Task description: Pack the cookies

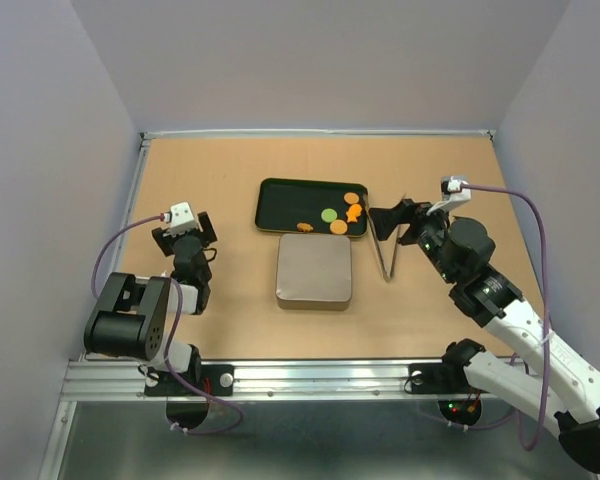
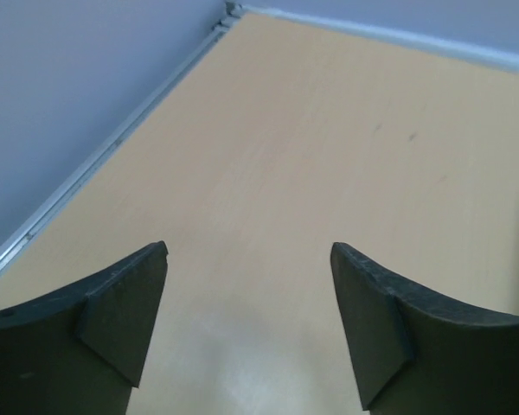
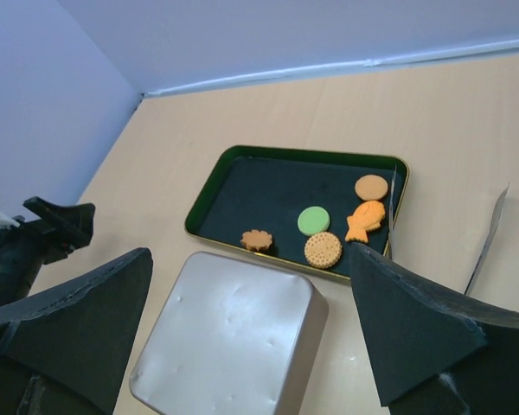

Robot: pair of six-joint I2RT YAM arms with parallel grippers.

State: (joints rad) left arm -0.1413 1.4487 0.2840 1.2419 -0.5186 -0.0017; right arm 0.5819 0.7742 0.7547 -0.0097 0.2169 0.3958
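Several cookies lie in a dark green tray (image 1: 280,205) at mid-table: an orange disc (image 1: 350,198), a green disc (image 1: 328,214), an orange fish (image 1: 353,212), a tan disc (image 1: 338,227) and an orange flower (image 1: 305,227). The right wrist view shows the tray (image 3: 268,190) with the orange disc (image 3: 371,186), fish (image 3: 364,220), green disc (image 3: 313,220), tan disc (image 3: 323,250) and flower (image 3: 256,239). My right gripper (image 1: 395,215) (image 3: 249,255) is open and empty, just right of the tray. My left gripper (image 1: 185,230) (image 2: 249,251) is open and empty over bare table at the left.
A closed silver tin (image 1: 314,271) (image 3: 233,337) sits just in front of the tray. A pair of metal tongs lies open right of the tin, under my right gripper. Walls enclose the table at the back and sides.
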